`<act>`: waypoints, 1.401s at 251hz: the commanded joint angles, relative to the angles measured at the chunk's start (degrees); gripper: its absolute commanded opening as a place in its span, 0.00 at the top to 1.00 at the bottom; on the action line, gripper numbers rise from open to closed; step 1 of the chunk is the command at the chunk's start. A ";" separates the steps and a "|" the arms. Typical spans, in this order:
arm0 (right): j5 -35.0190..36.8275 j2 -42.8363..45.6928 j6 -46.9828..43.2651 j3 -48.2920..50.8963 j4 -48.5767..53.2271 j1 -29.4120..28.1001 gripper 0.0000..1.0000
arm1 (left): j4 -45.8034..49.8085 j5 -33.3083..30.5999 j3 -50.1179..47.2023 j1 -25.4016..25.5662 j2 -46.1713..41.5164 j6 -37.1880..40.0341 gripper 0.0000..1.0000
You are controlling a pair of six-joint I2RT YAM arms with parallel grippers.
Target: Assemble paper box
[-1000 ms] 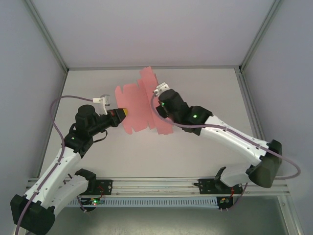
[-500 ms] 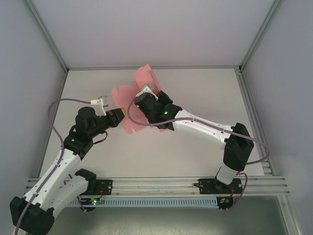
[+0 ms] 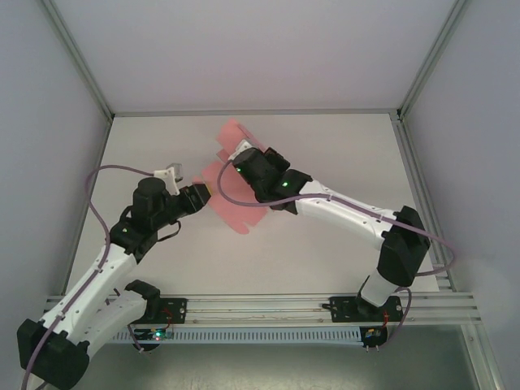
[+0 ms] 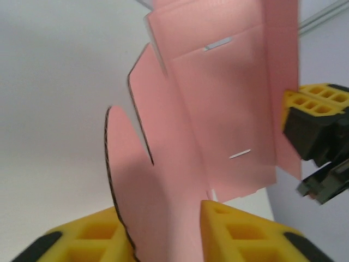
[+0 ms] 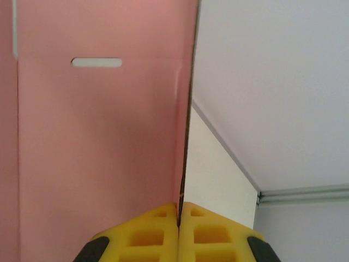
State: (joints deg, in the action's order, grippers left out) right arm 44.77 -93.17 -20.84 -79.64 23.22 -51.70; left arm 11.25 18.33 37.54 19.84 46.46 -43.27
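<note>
The paper box (image 3: 233,205) is a pink die-cut sheet with flaps and slots, held tilted above the middle of the table. My right gripper (image 5: 178,210) is shut on one edge of the paper box (image 5: 98,142), reaching in from the right over the sheet. One of its yellow fingers (image 4: 313,98) shows at the sheet's right edge in the left wrist view. My left gripper (image 4: 161,213) is open, and a rounded flap of the paper box (image 4: 218,109) runs between its parted jaws. From above, the left gripper (image 3: 203,192) sits at the sheet's left edge.
The white table (image 3: 341,138) is walled by grey panels with metal corner posts (image 3: 77,61). An aluminium rail (image 3: 260,313) carrying the arm bases runs along the near edge. The right arm's forearm (image 3: 341,213) stretches across the table's right half.
The right gripper has turned, and the sheet with it. The left jaws, shut on the sheet before, have parted.
</note>
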 commanded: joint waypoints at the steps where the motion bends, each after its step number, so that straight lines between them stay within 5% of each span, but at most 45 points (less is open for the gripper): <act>1: -5.98 3.92 -10.63 3.83 -2.60 1.67 1.00 | 11.38 -8.09 -1.81 0.69 -4.10 2.01 0.53; 54: -25.18 9.81 -19.13 7.44 7.15 3.47 1.00 | 18.46 -12.13 -6.97 0.64 -12.78 -0.28 0.00; 106: -33.32 12.49 -27.56 10.13 7.39 4.17 1.00 | 19.17 -17.02 -5.59 0.55 -14.73 0.82 0.00; 164: -32.01 9.65 -34.21 15.58 -4.20 5.11 1.00 | 16.28 -19.79 -1.59 0.48 -4.96 4.10 0.00; 213: -42.89 9.13 -34.12 15.50 -3.80 8.39 1.00 | 10.12 -25.17 5.40 -0.88 5.87 12.30 0.00; 265: -52.55 8.93 -34.20 12.91 2.49 11.50 1.00 | 7.22 -17.81 15.34 -1.29 19.91 23.32 0.00; 351: -61.55 11.50 -32.51 13.01 1.92 15.00 1.00 | 6.46 -5.94 17.97 -1.38 23.88 35.72 0.00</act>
State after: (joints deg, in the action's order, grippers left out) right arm -10.52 -84.12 -54.22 -65.30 25.06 -38.20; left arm 19.05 6.39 53.87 19.03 68.82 -14.59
